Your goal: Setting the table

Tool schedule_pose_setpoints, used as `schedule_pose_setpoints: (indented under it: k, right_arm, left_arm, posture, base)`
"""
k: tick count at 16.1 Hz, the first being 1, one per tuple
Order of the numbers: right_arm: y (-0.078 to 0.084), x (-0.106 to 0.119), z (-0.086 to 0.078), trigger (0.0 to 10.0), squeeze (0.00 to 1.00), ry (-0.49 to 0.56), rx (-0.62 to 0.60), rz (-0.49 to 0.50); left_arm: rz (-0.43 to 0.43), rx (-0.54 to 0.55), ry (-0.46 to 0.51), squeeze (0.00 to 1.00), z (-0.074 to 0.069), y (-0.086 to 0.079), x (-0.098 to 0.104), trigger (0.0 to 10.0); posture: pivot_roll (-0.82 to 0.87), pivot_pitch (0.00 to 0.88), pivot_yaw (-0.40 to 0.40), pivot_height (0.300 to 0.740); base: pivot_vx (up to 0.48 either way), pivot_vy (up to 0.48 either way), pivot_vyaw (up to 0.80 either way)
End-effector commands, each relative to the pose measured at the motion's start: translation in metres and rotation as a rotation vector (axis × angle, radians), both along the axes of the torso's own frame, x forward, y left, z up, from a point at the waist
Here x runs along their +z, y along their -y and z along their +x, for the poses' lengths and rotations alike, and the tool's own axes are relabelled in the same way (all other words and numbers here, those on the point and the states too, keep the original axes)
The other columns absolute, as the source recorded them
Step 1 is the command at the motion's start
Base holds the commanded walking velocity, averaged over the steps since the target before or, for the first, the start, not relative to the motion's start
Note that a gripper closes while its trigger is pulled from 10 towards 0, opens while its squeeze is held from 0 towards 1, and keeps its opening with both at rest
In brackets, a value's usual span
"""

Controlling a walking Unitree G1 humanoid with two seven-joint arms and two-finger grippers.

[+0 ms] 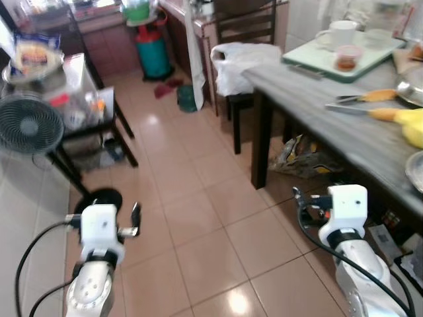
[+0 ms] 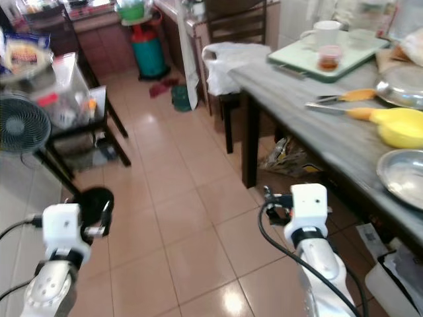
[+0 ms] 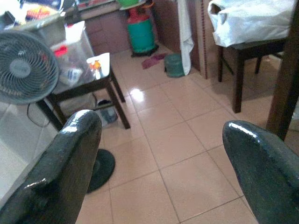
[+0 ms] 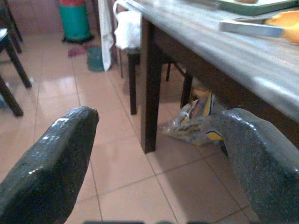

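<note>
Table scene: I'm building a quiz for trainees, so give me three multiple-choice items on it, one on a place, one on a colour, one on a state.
1. Where does the white mug stand?
A. on the pale green tray
B. on the floor
C. on the chair

2. What colour is the bowl by the table's near edge?
A. red
B. yellow
C. black

3. How are the right gripper's fingers set?
A. shut on a knife
B. shut on nothing
C. open, holding nothing

Key: 1 A, the mug sits on the tray at the table's far end. 2 B, the bowl beside the steel plate is yellow. 3 C, the right wrist view shows floor through a wide gap between the fingers.
</note>
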State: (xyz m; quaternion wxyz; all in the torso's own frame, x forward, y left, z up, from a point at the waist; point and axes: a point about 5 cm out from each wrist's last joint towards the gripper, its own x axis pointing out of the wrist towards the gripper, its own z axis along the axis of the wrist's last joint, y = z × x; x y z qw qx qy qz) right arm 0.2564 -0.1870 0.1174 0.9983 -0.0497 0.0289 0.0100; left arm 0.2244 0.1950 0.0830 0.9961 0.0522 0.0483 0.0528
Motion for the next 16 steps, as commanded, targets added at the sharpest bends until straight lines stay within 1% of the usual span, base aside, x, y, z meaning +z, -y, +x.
schedule_pose_setpoints:
  k: [1,9,12,13,14,16]
  right_arm:
    - [-0.007,0.001,0.001,10.0,0.0,0.003,0.023,0.01]
    - [-0.005,0.003,0.003,10.0,0.0,0.002,0.039,-0.004]
    - [-0.005,0.005,0.009,10.0,0.0,0.005,0.07,-0.018]
    - [-0.007,0.007,0.012,10.0,0.0,0.007,0.089,-0.025]
    - [-0.006,0.008,0.015,10.0,0.0,0.007,0.102,-0.031]
    - [-0.007,0.009,0.018,10.0,0.0,0.005,0.121,-0.039]
  left_arm:
    - [0.02,0.03,-0.03,0.0,-0.005,-0.01,-0.004,10.0]
    - [0.016,0.038,-0.035,0.0,-0.007,-0.008,-0.007,10.0]
    - [0.01,0.064,-0.03,0.0,-0.01,-0.006,-0.008,10.0]
    - [0.006,0.081,-0.029,0.0,-0.012,-0.007,-0.009,10.0]
    - [-0.002,0.096,-0.026,0.0,-0.014,-0.007,-0.01,10.0]
    - [-0.005,0.114,-0.02,0.0,-0.016,-0.006,-0.01,10.0]
  posture:
    - [-0.28,0.082,0.135,0.74]
    - [-0.27,0.085,0.116,0.74]
    - [-0.26,0.077,0.074,0.74]
    - [-0.26,0.077,0.074,0.74]
    - [-0.25,0.074,0.05,0.74]
    - [-0.24,0.072,0.026,0.74]
  base:
    - [0.0,0.356,0.0]
    - [0.0,0.381,0.0]
    - [0.0,0.389,0.0]
    - [0.0,0.39,0.0]
    - [0.0,0.292,0.0]
    - [0.0,0.0,0.0]
